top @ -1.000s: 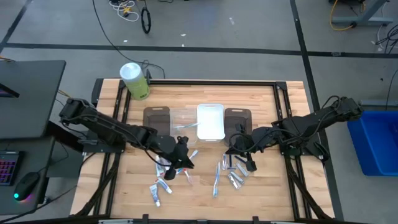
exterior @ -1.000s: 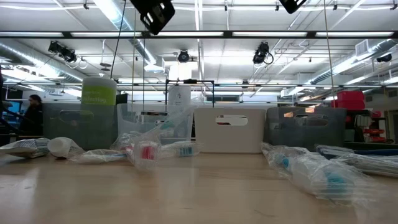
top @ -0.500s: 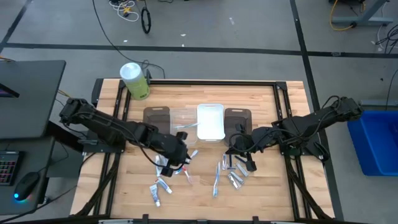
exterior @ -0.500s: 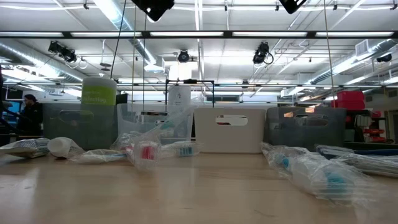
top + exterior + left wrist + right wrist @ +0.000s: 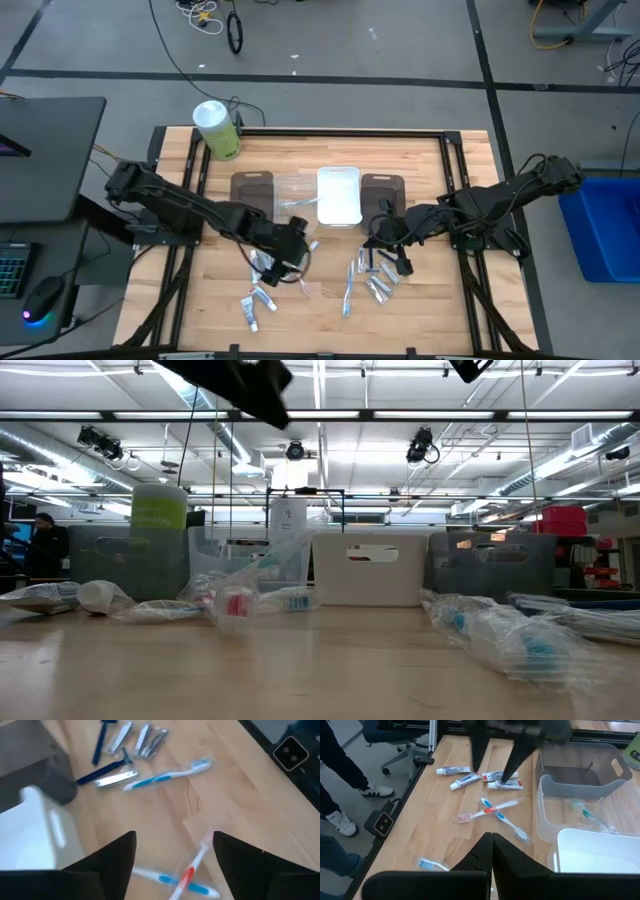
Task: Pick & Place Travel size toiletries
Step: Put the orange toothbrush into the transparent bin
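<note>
Toothbrushes (image 5: 172,881), two crossed, lay on worktop (image 5: 420,300) just below left gripper (image 5: 291,250), fingers (image 5: 107,862) apart, nothing held. Risk, my read: closing on the crossing could nip both or skid one off. Right gripper (image 5: 385,238) idle nr razors (image 5: 375,270), fingers together.

The worktop (image 5: 420,180) is seen from straight overhead and level from its surface; each wrist view looks close down onto it, both sharing the crossed toothbrushes (image 5: 495,812).
</note>
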